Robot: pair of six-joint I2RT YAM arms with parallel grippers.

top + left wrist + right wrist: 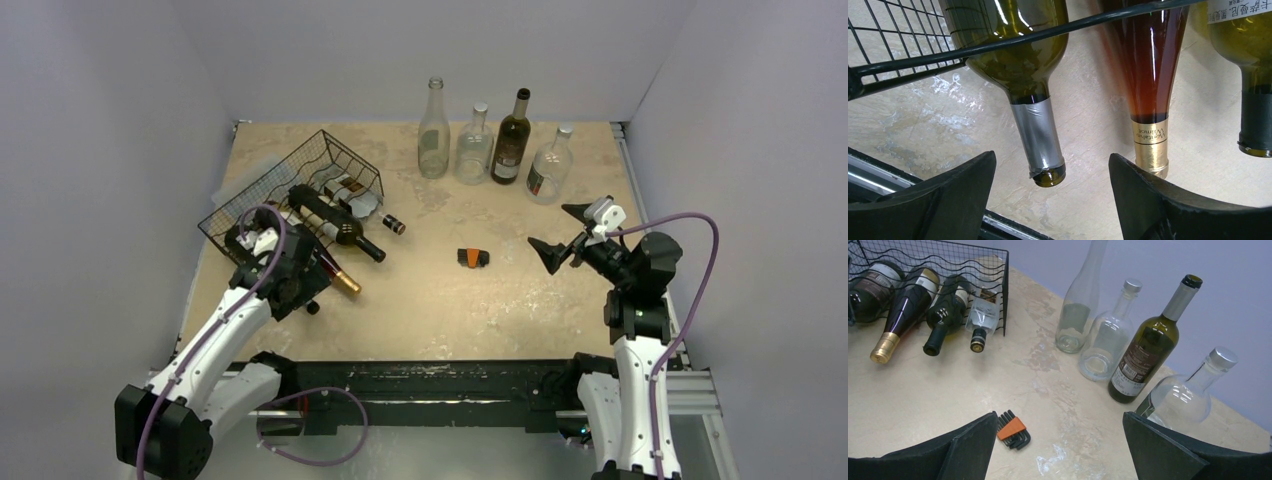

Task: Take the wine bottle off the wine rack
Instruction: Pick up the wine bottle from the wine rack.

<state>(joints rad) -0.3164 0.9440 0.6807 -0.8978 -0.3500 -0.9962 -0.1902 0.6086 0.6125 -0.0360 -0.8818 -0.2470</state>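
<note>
The black wire wine rack point(262, 185) stands at the table's far left with several bottles lying in it, necks pointing toward the near right. In the left wrist view a green wine bottle point(1035, 100) with a silver foil neck pokes out under the rack's front bar point(923, 60). Its mouth lies between the tips of my left gripper point(1052, 187), which is open and touches nothing. An amber bottle with a gold foil neck point(1150, 145) and a black-capped bottle point(1255, 125) lie to its right. My right gripper point(562, 232) hovers open and empty at mid-right.
Along the back wall stand a tall clear bottle point(433, 130), a round clear bottle point(474, 145), a dark green bottle point(511, 140) and another clear bottle point(549, 165). An orange hex key set point(472, 257) lies mid-table. The black rail point(430, 385) runs along the near edge.
</note>
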